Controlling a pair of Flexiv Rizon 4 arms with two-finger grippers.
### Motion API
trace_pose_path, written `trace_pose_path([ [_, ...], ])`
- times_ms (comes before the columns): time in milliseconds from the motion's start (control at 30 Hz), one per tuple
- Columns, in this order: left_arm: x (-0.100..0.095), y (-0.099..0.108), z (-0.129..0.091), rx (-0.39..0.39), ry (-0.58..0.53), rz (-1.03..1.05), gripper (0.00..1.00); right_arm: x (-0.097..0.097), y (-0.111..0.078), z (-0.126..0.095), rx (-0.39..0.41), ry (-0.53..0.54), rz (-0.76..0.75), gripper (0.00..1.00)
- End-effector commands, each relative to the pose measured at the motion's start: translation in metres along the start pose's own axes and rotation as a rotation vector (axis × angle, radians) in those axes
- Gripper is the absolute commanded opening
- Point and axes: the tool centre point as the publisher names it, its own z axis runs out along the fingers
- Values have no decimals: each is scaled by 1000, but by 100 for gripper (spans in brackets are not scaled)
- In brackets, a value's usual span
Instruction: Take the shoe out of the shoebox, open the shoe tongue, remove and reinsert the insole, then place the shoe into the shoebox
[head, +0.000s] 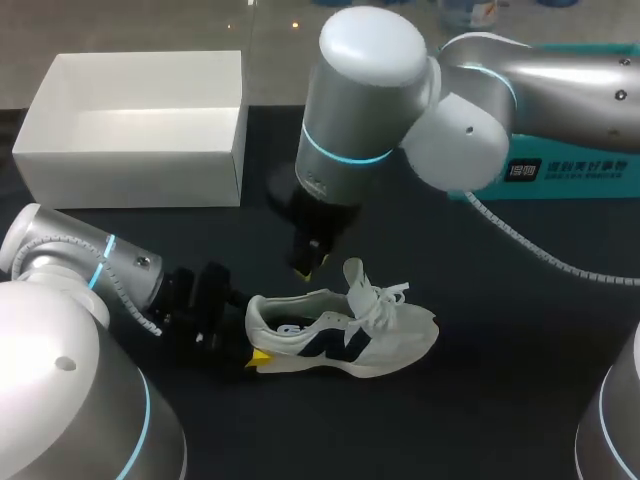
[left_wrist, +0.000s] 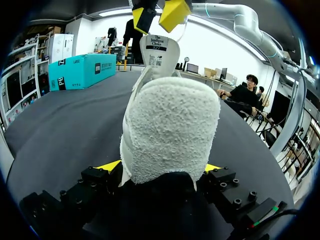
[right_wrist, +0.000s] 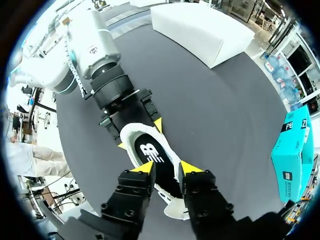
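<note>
A white sneaker (head: 345, 335) with a navy side mark lies on the black table, toe to the right. My left gripper (head: 252, 352) comes in low from the left and is shut on its heel (left_wrist: 170, 125), one yellow tip on each side. My right gripper (head: 311, 262) hangs over the shoe's mouth and is closing, its fingers (right_wrist: 145, 168) standing either side of the raised tongue (left_wrist: 159, 50). The black insole (right_wrist: 150, 152) shows inside the shoe. The white shoebox (head: 130, 175) stands open at the back left with nothing inside.
A teal carton (head: 560, 170) lies at the back right of the table. Bare black tabletop (head: 480, 400) spreads in front of and to the right of the shoe.
</note>
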Motion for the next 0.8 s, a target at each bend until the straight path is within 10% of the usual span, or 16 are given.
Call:
trace_pose_path([
  [33,-3,4,2,-1,0,-1,0,0,6,3,22,4,1,0],
  [800,-3,4,2,-1,0,-1,0,2,7,3,60,-19,-95,0],
])
